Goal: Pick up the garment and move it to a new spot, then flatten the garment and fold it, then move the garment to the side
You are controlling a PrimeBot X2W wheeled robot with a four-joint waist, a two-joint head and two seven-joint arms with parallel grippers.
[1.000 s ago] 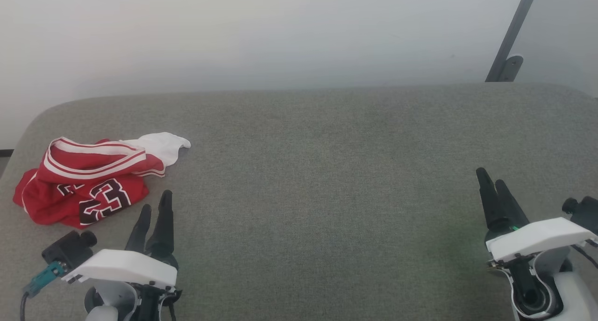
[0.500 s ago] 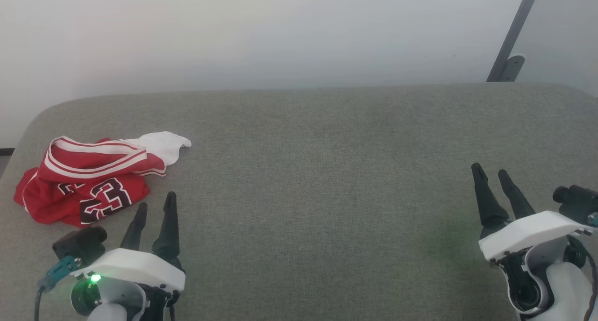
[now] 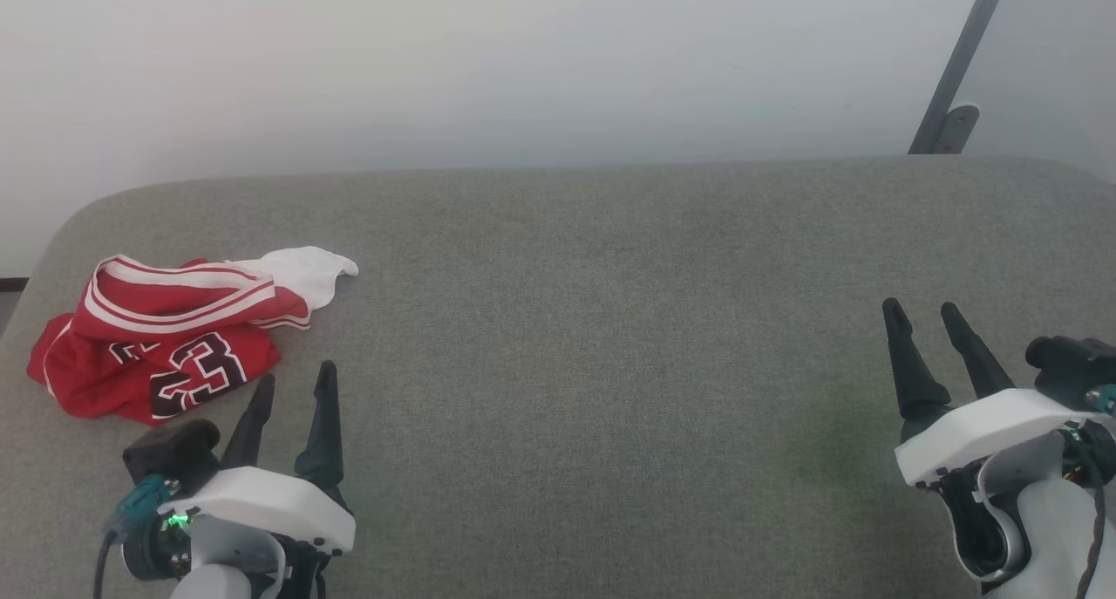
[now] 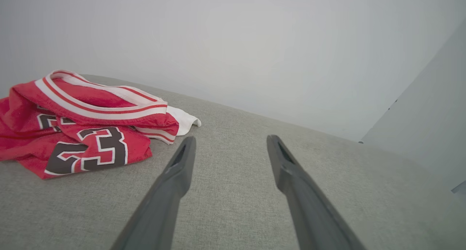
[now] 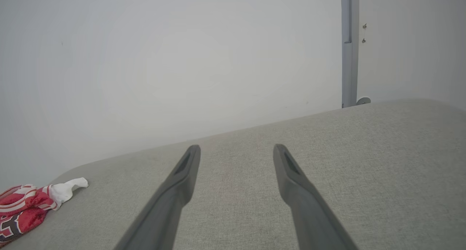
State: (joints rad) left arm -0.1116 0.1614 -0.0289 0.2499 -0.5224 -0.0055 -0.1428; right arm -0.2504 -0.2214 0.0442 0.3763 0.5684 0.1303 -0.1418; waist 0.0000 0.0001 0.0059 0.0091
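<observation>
The garment (image 3: pixel 166 337), a red jersey with a black "23", striped trim and a white section, lies crumpled at the left end of the grey table. In the left wrist view the garment (image 4: pixel 83 122) sits left of my fingers. It also appears at the far left of the right wrist view as a small red and white heap (image 5: pixel 25 204). My left gripper (image 3: pixel 295 381) is open just to the right of the garment and a little nearer me, holding nothing. My right gripper (image 3: pixel 920 309) is open far to the right, over bare fabric.
The grey fabric-covered table (image 3: pixel 610 320) has rounded back corners and a pale wall right behind it. A grey metal post (image 3: pixel 955 67) leans up at the back right. The garment lies close to the table's left edge.
Both grippers' fingers have stayed wide apart. The left gripper has turned a little, and so has the right one. The garment has not moved.
</observation>
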